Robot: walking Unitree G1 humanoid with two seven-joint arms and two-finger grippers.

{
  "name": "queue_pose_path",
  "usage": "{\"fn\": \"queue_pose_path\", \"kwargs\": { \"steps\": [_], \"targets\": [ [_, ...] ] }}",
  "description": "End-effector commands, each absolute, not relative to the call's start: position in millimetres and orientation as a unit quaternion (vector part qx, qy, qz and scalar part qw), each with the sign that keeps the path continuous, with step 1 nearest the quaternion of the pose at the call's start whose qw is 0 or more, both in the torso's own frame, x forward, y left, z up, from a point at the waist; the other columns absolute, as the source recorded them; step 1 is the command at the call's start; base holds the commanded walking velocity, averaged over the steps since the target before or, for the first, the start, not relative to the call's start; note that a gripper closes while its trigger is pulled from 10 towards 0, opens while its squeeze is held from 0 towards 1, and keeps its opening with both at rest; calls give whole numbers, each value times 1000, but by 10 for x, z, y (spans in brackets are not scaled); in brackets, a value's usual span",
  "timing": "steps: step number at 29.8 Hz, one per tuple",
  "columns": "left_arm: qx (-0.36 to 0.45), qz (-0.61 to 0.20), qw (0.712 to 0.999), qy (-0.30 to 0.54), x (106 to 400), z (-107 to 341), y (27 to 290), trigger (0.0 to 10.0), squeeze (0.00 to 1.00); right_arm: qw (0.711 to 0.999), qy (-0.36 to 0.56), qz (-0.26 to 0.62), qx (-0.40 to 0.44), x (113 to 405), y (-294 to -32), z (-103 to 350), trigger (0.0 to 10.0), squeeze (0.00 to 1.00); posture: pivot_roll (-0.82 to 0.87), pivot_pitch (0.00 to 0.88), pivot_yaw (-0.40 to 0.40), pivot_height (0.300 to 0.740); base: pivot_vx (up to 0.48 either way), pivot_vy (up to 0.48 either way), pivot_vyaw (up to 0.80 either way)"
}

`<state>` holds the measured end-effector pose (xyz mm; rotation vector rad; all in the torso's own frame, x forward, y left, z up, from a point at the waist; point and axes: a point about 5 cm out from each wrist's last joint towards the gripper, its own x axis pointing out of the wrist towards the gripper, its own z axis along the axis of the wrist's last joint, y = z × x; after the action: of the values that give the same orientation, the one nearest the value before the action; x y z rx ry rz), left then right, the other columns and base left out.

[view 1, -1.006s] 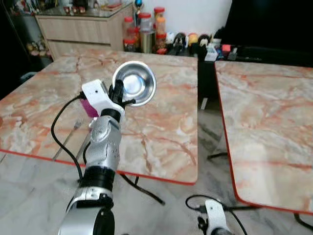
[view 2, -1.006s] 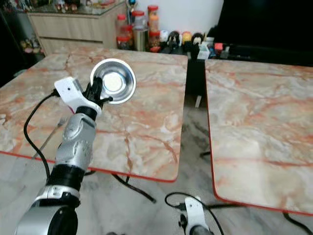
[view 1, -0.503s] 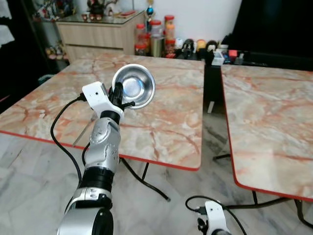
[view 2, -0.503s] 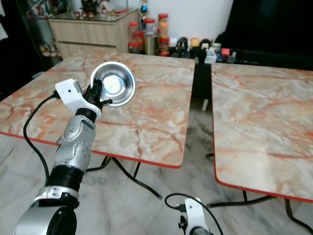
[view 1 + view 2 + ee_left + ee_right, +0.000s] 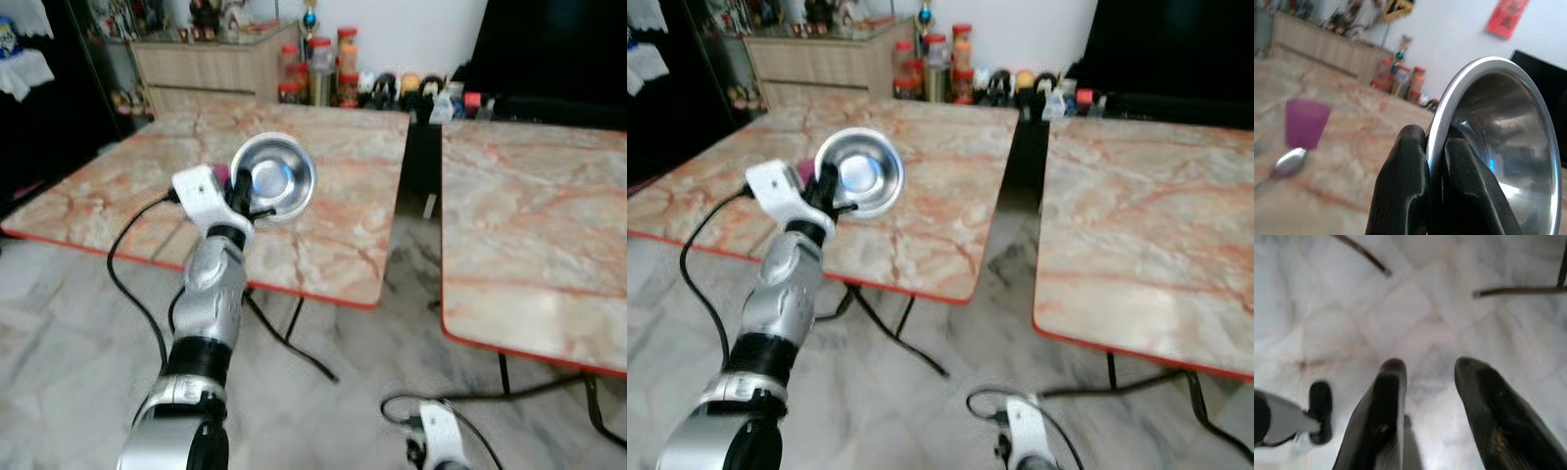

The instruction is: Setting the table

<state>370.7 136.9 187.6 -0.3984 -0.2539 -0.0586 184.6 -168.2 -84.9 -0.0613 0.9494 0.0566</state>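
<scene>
Pinching steel bowl (image 5: 273,177) rim: left gripper (image 5: 1435,161) | right gripper (image 5: 1432,396) parted, empty

1. Head stereo pair: high vantage, facing forward and down; both eyes share the two marble tables (image 5: 333,196) and the tiled floor (image 5: 59,333), slightly offset.
2. Left wrist camera: close behind the steel bowl (image 5: 1498,142), facing the cabinet (image 5: 1327,51) seen at 11 o'clock from the head.
3. Right wrist camera: low, facing straight down at the floor.
</scene>
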Motion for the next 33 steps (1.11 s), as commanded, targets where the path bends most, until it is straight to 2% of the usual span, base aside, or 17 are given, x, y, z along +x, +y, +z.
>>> {"fn": "queue_pose_path", "kwargs": {
  "steps": [1,16,22,33],
  "targets": [
    [-194,-37,970,-141,3716,1969,1331,10000,0,890,454,25,-27,1866,-1683,-839,10000,0,-4,0,10,719,0,-416,0],
    [-198,-48,969,-140,3708,1954,1271,10000,0,890,454,24,-33,1880,-1716,-831,10000,0,-12,0,7,719,0,-415,0],
    [-197,-52,969,-139,3711,1953,1248,10000,0,890,454,29,-37,1883,-1706,-830,10000,0,-15,0,8,719,0,-415,-700],
    [-199,-51,969,-140,3724,1973,1251,10000,0,891,451,26,-33,1894,-1703,-824,10000,0,-18,0,7,719,0,-412,0]
  ]
}}
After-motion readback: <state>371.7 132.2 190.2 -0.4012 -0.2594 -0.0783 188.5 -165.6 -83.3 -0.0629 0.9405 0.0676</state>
